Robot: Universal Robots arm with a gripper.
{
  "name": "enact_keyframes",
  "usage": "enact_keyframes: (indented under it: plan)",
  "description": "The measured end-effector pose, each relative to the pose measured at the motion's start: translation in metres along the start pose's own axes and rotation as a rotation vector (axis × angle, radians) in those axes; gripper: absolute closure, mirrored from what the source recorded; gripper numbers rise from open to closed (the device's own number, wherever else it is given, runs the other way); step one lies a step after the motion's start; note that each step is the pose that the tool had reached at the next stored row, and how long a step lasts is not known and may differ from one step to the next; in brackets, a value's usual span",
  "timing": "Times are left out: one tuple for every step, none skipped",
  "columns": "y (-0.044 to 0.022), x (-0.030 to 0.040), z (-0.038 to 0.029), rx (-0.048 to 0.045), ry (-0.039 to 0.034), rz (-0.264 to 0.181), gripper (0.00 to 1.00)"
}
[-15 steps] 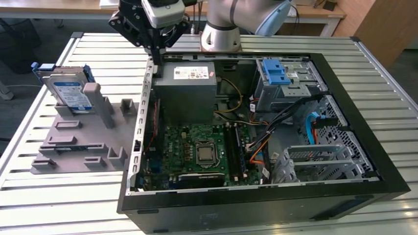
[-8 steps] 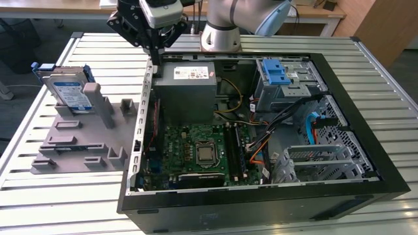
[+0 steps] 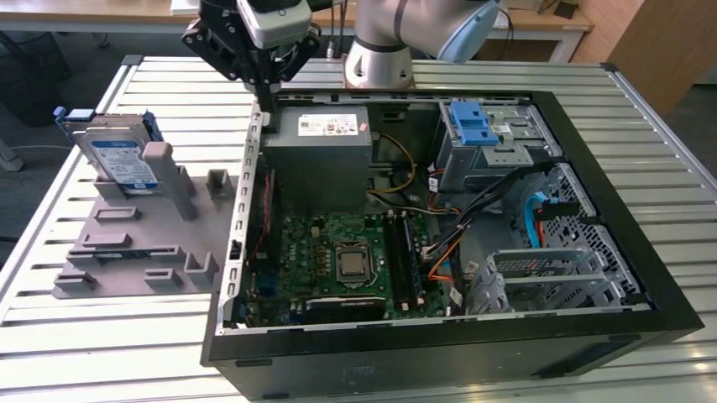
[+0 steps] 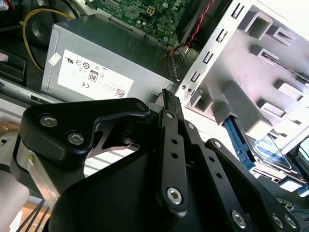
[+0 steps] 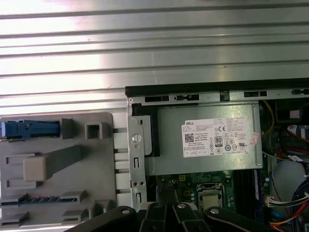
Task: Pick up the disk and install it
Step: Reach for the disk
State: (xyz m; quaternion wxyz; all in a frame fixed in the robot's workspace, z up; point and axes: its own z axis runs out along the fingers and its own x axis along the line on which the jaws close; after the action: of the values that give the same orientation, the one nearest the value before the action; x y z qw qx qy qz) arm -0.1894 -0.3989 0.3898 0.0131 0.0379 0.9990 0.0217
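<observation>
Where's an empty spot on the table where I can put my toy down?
Bare table slats show at the exterior view's lower left, beside the grey holder, and along the exterior view's right of the computer case. Crowded: inside the case, full of cables, and the holder's corner where the disk stands.

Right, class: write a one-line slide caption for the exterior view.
Robot tool poised at the open computer case's edge; disk standing in the grey fixture beside it.

Universal Robots arm [image 3: 379, 46] with black gripper [image 3: 267, 99].
Silver-grey tubular arm segments. Pale blue joint cap [image 3: 468, 34] to the exterior view's right of the gripper. Grey-white camera housing [image 3: 272, 18] above the gripper. Matte black finger linkages [image 4: 174, 154] on the gripper, pinned with round silver screws [image 4: 174, 195].
</observation>
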Motion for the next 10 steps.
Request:
enact_keyframes:
  plan:
    - [0.0,0.0002,0.0,0.0,0.0,0.0,0.89]
    - [0.0,0.0004,0.0,0.0,0.0,0.0,0.89]
    - [0.0,0.0006,0.0,0.0,0.0,0.0,0.89]
    - [-0.0001,0.0008,0.0,0.0,0.0,0.0,0.89]
    - [-0.0001,0.001,0.0,0.0,0.0,0.0,0.89]
    - [-0.0001,0.0012,0.0,0.0,0.0,0.0,0.89]
    - [-0.0001,0.0014,0.0,0.0,0.0,0.0,0.89]
    - [-0.0001,0.0016,0.0,0.0,0.0,0.0,0.89]
    - [-0.0001,0.0018,0.0,0.0,0.0,0.0,0.89]
    - [-0.0001,0.002,0.0001,0.0,0.0,0.0,0.89]
